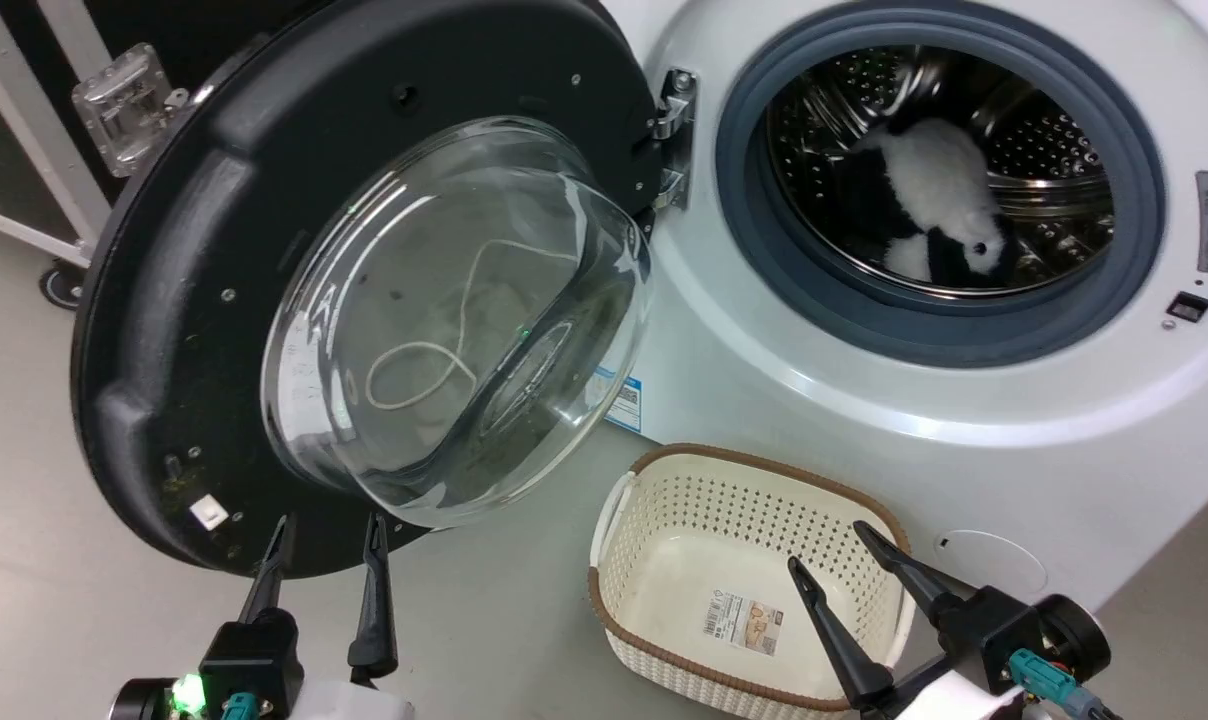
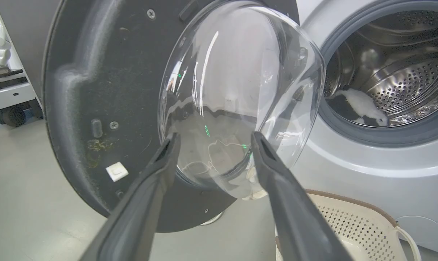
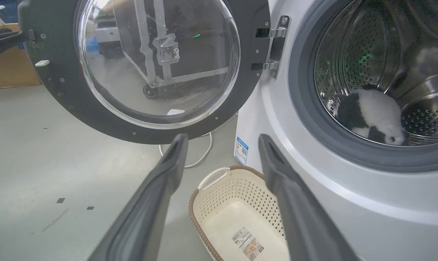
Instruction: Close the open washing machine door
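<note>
Jaws on both arms stand spread, empty. We note the washing machine door [image 1: 164, 300] swung wide at upper left, just above the left gripper [image 1: 329, 530], the nearer arm; the right gripper [image 1: 829, 548] hangs lower right, by the basket [image 1: 744, 458].

Bright, even indoor light is filling all three views, leaving only soft, faint shadows on the grey floor [image 1: 54, 600]. The washing machine door [image 1: 444, 320] is catching white streaks and tiny green glints in its glass at the head view's centre, and the steel drum [image 1: 1054, 140] is gleaming at upper right. In both wrist views straight edges are bowing toward the frame borders, while the left gripper [image 2: 215, 136] and right gripper [image 3: 223, 137] are blurring along the bottom edge
</note>
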